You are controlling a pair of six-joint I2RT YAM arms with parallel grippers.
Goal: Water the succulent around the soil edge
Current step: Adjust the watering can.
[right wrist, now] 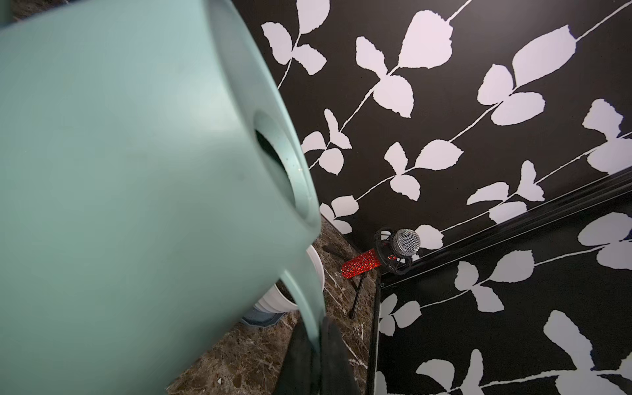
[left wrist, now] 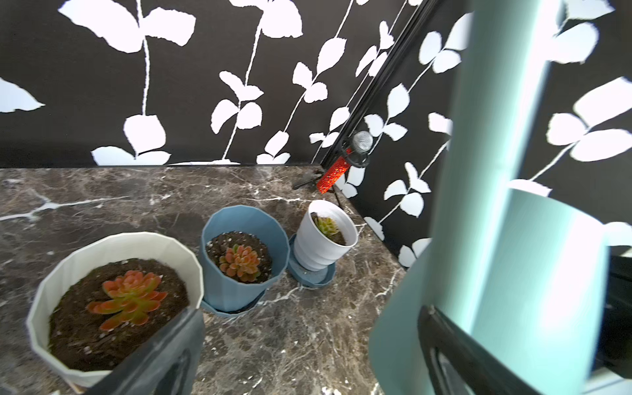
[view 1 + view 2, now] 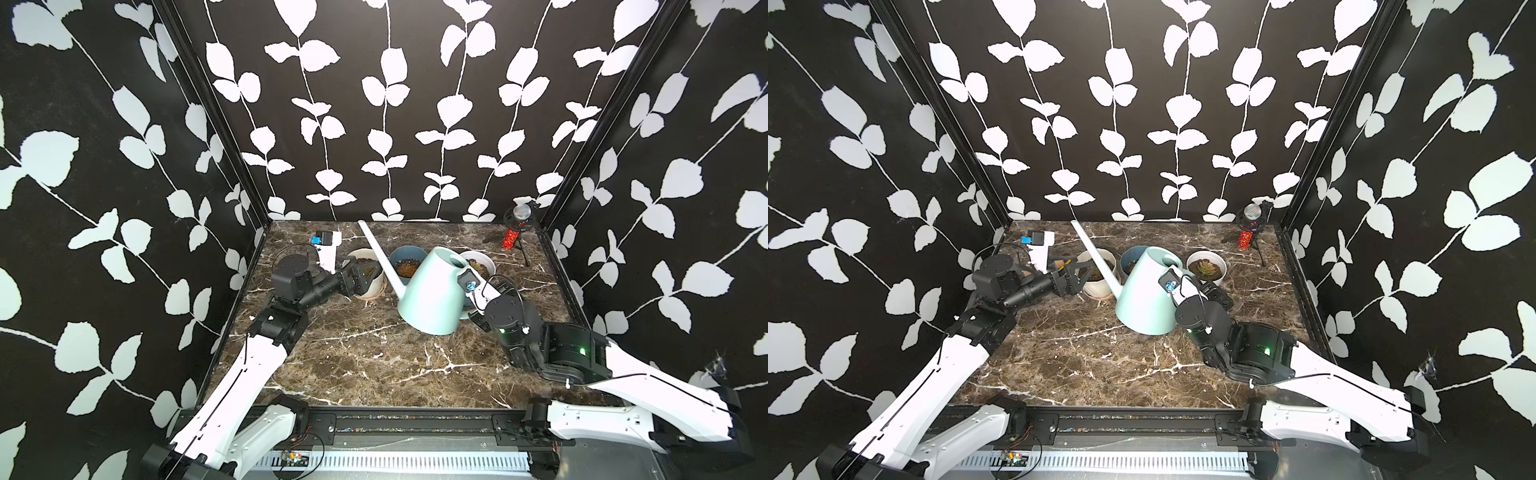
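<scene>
- The watering can (image 3: 432, 291) is gripped by its handle in the closed right pincer (image 1: 316, 345), mid-worktop (image 3: 374, 365), with its spout (image 3: 378, 253) pointed far-left.
- The left pincer (image 3: 363, 274) is spread wide and empty beside the cream pot (image 2: 113, 244).
- A succulent (image 2: 126, 299) is rooted in each far-side pot: the cream pot on the left, the blue pot (image 2: 244, 219) in the middle and the white pot (image 2: 318, 249) on the right.

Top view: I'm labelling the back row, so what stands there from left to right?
Cream pot → blue pot → white pot → microphone; watering can overlaps the pots, so omitted.
</scene>
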